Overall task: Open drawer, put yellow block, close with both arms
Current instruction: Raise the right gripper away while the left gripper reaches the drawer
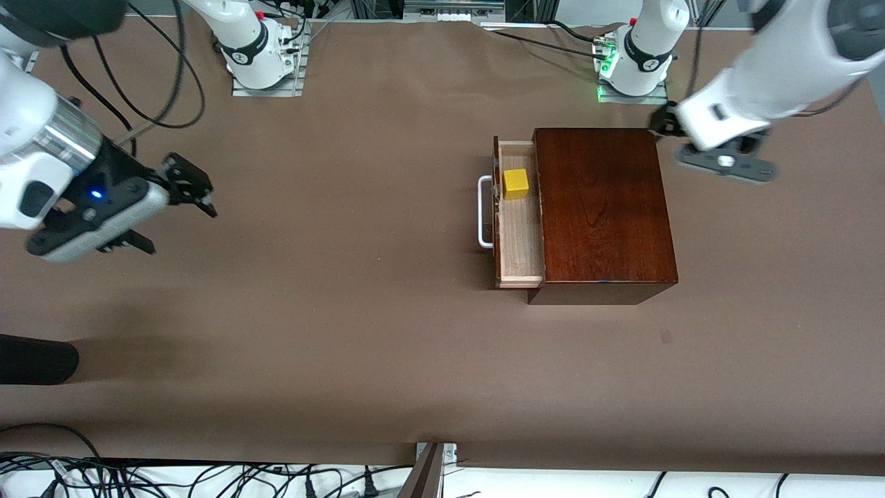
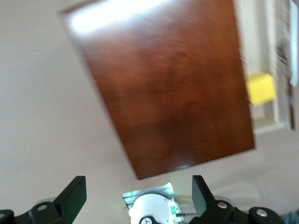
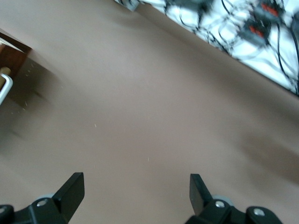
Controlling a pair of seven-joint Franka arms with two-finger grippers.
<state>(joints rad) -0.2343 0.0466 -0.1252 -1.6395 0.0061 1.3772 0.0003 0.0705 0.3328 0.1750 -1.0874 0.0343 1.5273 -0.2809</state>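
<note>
Both jaws wide, empty; glossy box point(image 1: 603, 207), pale drawer point(image 1: 520, 228) holding yellow cube point(image 1: 515, 184)

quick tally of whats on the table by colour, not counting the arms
yellow: 1, the yellow block in the open drawer
dark red-brown: 1, the wooden box that holds the drawer
white: 1, the drawer's handle
total: 3

Right gripper point(image 3: 135, 196) over bare brown table point(image 3: 154, 107), its two black fingers point(image 3: 72, 189) spread wide with nothing between them. At one edge, a corner of the wooden box point(image 3: 11, 56) and part of the white handle point(image 3: 4, 88). Blurred cables point(image 3: 233, 23) along the table's edge.
</note>
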